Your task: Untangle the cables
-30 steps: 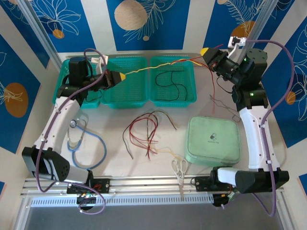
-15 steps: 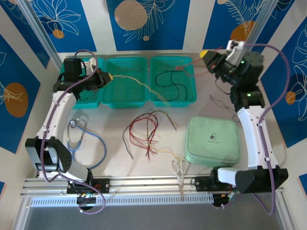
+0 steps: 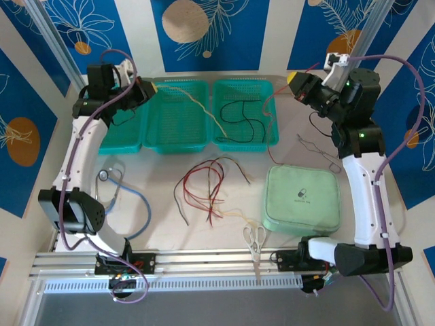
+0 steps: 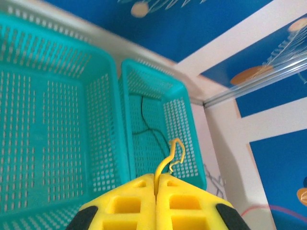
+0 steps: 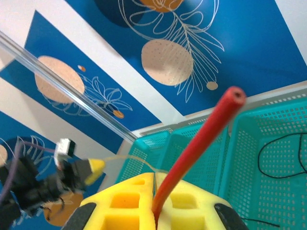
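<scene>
Left pincer (image 4: 156, 178) clamped on yellow cable (image 4: 169, 161); black cable (image 4: 143, 115) in mesh basket (image 4: 185, 125).

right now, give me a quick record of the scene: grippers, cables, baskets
left gripper: shut on yellow cable
right gripper: shut on red cable
yellow cable: drapes across middle basket
red cable: hangs down over right basket
black cable: lying in right basket
loose cables: bunched on table, in front of the baskets

Left gripper (image 3: 149, 87) pulled back further left, so the yellow cable (image 3: 204, 109) slipped free of the red cable (image 3: 264, 107) and drooped.
</scene>
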Controlling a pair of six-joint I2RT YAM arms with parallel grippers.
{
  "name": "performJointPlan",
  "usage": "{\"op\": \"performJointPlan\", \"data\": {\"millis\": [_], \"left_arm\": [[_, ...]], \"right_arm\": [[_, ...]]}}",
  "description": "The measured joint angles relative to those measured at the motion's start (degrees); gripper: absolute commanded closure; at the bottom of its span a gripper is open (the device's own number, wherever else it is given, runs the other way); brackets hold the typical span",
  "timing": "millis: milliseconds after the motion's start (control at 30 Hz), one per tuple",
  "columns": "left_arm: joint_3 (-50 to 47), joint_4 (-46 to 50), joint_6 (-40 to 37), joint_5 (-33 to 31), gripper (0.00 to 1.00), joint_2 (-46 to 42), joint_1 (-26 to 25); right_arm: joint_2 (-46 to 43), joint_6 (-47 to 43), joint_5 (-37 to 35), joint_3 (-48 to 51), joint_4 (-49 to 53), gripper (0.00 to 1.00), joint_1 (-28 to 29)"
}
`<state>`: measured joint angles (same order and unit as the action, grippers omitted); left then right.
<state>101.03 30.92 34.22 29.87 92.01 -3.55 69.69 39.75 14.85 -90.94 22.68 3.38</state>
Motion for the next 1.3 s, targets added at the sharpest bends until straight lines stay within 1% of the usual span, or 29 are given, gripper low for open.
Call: {"op": "performJointPlan", "data": {"millis": [167,267,367,533,633,767,933,1100,1200,1300], "left_arm": [[10.32,0.00,-0.85,-4.94,1.00,0.52,-0.02],[13.84,-0.11,-2.05,-9.22,1.00,0.13,-0.04],[13.84,0.90,-4.20,-15.28,1.00,-0.57,-0.87],[9.29,2.97,-8.96,-24.72,1.00,-1.14,-3.17],[7.82,4.76,-13.49,-30.75,1.00,0.09,-6.05],[7.76,7.19,-19.63,-37.75,1.00,2.93,-11.26],[10.58,10.25,-28.52,-47.74,1.00,8.35,-18.84],[15.96,10.97,-40.65,-57.90,1.00,14.05,-26.16],[14.88,6.95,-49.99,-63.17,1.00,15.02,-29.75],[10.10,-1.60,-60.85,-67.71,1.00,14.93,-32.63]], "right_arm": [[-1.62,-3.72,-2.14,1.88,1.77,1.00,1.01],[-1.64,-5.01,-2.54,1.88,2.54,1.00,1.03],[-1.73,-5.97,-2.71,1.81,2.73,1.00,1.18],[-1.75,-7.21,-2.67,0.48,3.85,1.00,1.55],[-1.77,-7.63,-2.67,-0.39,3.98,1.00,1.68],[-1.77,-7.91,-2.67,-0.94,4.02,1.00,1.92],[-1.77,-8.11,-2.69,-0.94,4.28,1.00,2.03],[-1.77,-8.26,-2.69,-0.94,4.48,1.00,2.03],[-1.77,-8.28,-2.69,-0.94,4.63,1.00,2.01],[-1.77,-8.28,-2.69,-0.94,4.87,1.00,1.92]]}}
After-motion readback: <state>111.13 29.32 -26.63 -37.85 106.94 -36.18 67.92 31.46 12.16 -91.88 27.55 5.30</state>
